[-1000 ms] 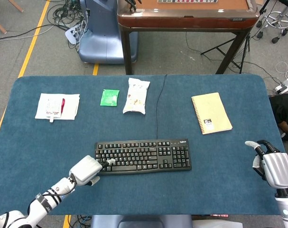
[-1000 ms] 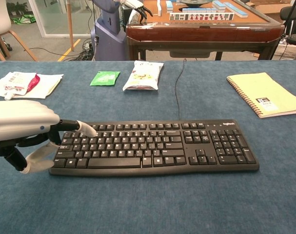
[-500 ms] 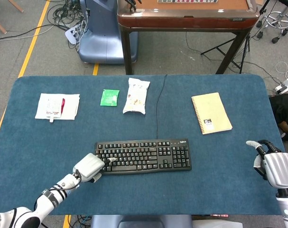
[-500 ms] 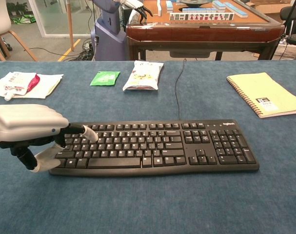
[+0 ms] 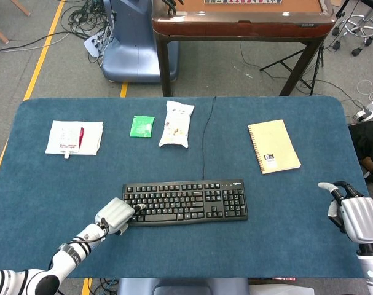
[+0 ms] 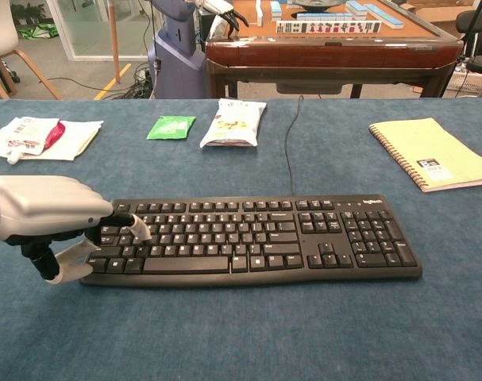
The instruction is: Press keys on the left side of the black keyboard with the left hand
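Note:
The black keyboard [image 5: 185, 201] [image 6: 256, 240] lies across the middle of the blue table, its cable running toward the far edge. My left hand [image 5: 116, 216] [image 6: 50, 219] sits at the keyboard's left end, one finger stretched out with its tip down on the keys of the left block [image 6: 140, 230]; the other fingers are curled under and the thumb lies by the front left corner. It holds nothing. My right hand [image 5: 355, 216] hovers near the table's right edge, far from the keyboard, fingers apart and empty; the chest view does not show it.
Behind the keyboard lie a white snack bag [image 5: 176, 123] [image 6: 233, 121], a green packet [image 5: 142, 126] [image 6: 171, 127], a white pouch with red [image 5: 74, 137] [image 6: 38, 135] at the far left and a yellow spiral notebook [image 5: 273, 145] [image 6: 435, 153] at the right. A wooden table [image 5: 241, 21] stands beyond.
My left hand has moved slightly right and lowered, its outstretched fingertip coming down onto the left keys. The right hand has hardly moved.

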